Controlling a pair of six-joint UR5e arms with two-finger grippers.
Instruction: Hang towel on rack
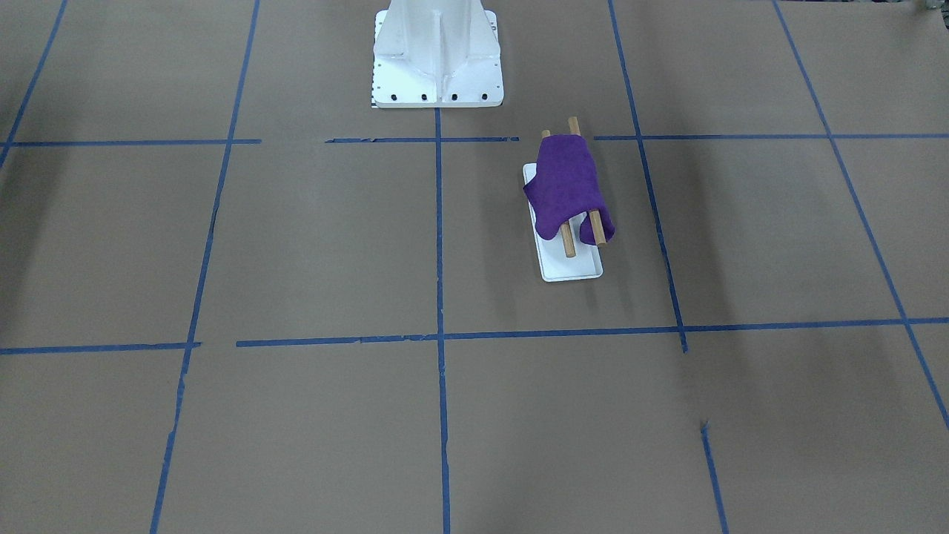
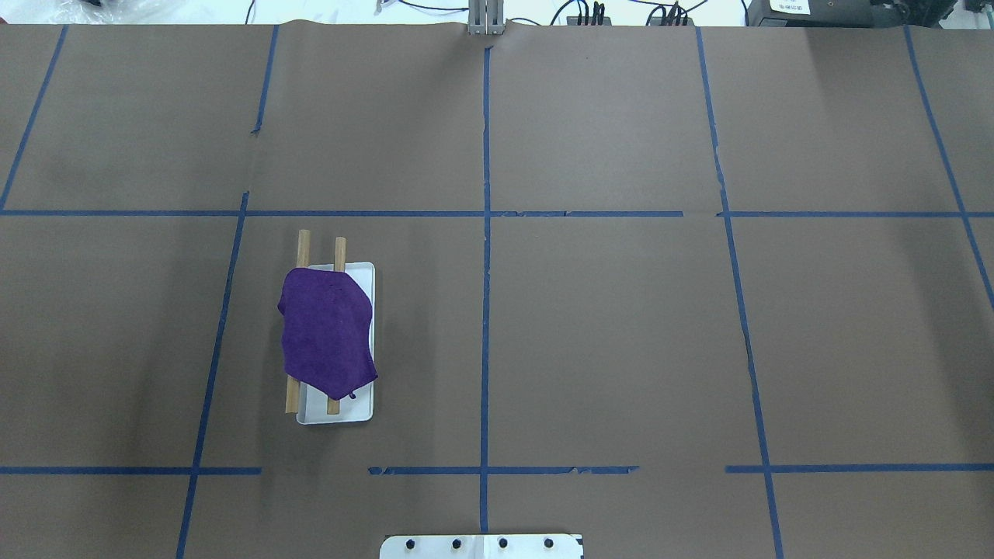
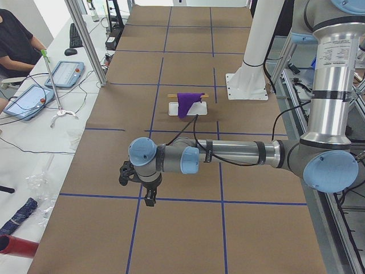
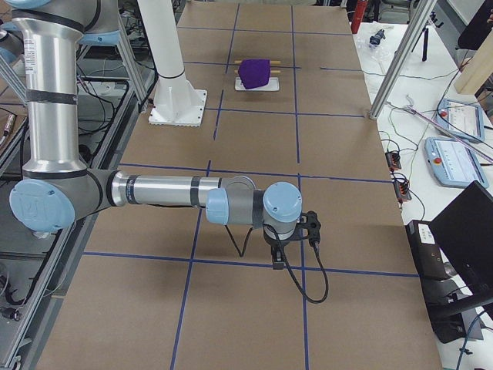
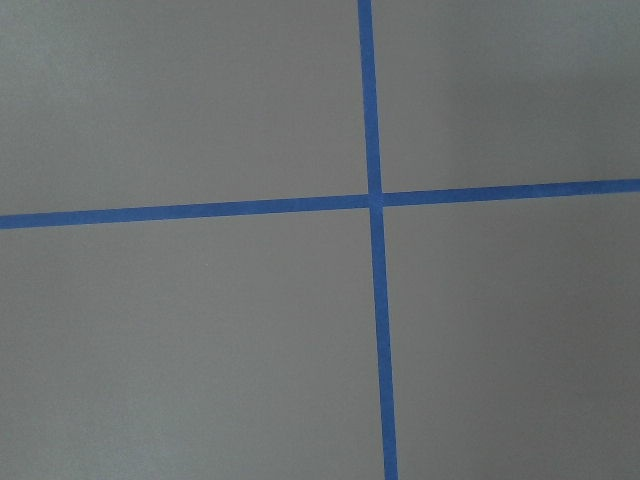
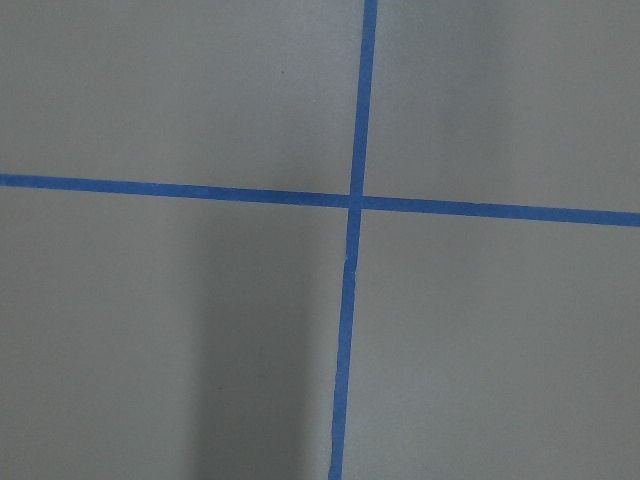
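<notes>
The purple towel [image 1: 567, 189] lies draped over both wooden rods of the rack [image 1: 571, 268], with the rod ends sticking out at each end. It also shows in the overhead view, towel [image 2: 326, 334] on the rack [image 2: 342, 413]. The left gripper [image 3: 149, 200] hangs over the table's end, far from the towel [image 3: 188, 103]. The right gripper [image 4: 277, 262] hangs over the other end, far from the towel [image 4: 254, 72]. Both show only in the side views, so I cannot tell if they are open or shut. Both wrist views show only brown paper and blue tape.
The large white pedestal [image 1: 437, 52] stands at the robot's side of the table, near the rack. Blue tape lines [image 2: 486, 233] mark a grid on the brown paper. Operator tablets [image 3: 63, 73] and cables lie on the white side table.
</notes>
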